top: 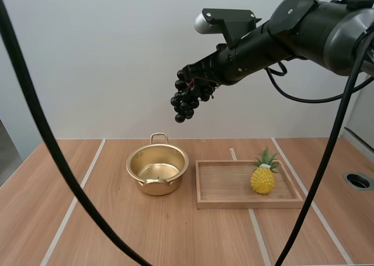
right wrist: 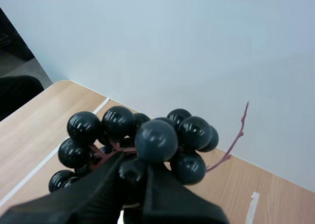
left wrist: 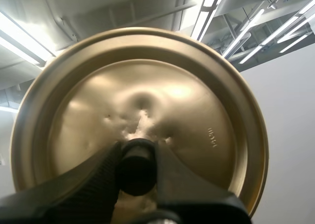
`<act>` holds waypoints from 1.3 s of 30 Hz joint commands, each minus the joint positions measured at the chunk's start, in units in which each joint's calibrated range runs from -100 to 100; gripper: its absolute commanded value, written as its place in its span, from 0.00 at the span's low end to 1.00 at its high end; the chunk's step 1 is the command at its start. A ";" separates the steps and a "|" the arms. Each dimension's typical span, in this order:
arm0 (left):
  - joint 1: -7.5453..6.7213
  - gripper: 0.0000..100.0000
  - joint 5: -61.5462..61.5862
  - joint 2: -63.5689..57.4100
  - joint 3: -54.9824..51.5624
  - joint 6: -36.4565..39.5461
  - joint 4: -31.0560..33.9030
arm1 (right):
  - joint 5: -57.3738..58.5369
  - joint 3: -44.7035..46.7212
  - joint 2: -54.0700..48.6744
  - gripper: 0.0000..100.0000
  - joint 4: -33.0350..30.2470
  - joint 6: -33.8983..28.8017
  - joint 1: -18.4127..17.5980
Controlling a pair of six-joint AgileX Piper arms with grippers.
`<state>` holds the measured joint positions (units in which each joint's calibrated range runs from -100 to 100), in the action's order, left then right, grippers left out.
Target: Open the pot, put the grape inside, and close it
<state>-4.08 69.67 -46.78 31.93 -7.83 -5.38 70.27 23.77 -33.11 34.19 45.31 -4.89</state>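
While the pot (top: 131,164) stands open on the counter (top: 187,237), high view: the right jaws, at the end of the right arm (top: 292,32), pinch the bunch of grapes (top: 188,96) by its upper end. The bunch's long axis hangs downward, high above the counter. The pot's mouth lies below the bunch and slightly to the robot's left; how far apart they are in depth cannot be told. A wooden tray (top: 248,204) carrying a pineapple (top: 263,178) sits just beside the pot. Left wrist view: the left jaws are clamped on the black knob (left wrist: 138,165) of the lid (left wrist: 206,111), which is held away from the pot. Right wrist view: the right jaws nip the grapes (right wrist: 155,140) among the stems, the berries bulging past the tips above the counter (right wrist: 34,125). The next move appears to be the right arm's, down and a little leftward to the mouth.
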 commanded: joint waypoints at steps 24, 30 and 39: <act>-0.13 0.00 -2.53 -0.35 0.29 0.24 0.03 | -10.56 -0.78 18.63 0.00 -12.62 -2.49 -10.00; -0.13 0.00 -2.53 -0.35 0.29 0.24 0.03 | -11.50 -0.78 22.79 0.00 -13.42 -2.49 -10.00; -0.13 0.00 -2.53 -0.35 0.29 0.24 0.03 | -12.71 -0.78 27.78 0.00 -14.82 -2.50 -12.51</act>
<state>-4.08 68.78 -46.87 32.03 -7.83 -5.38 58.95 23.48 -5.47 19.99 42.81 -16.54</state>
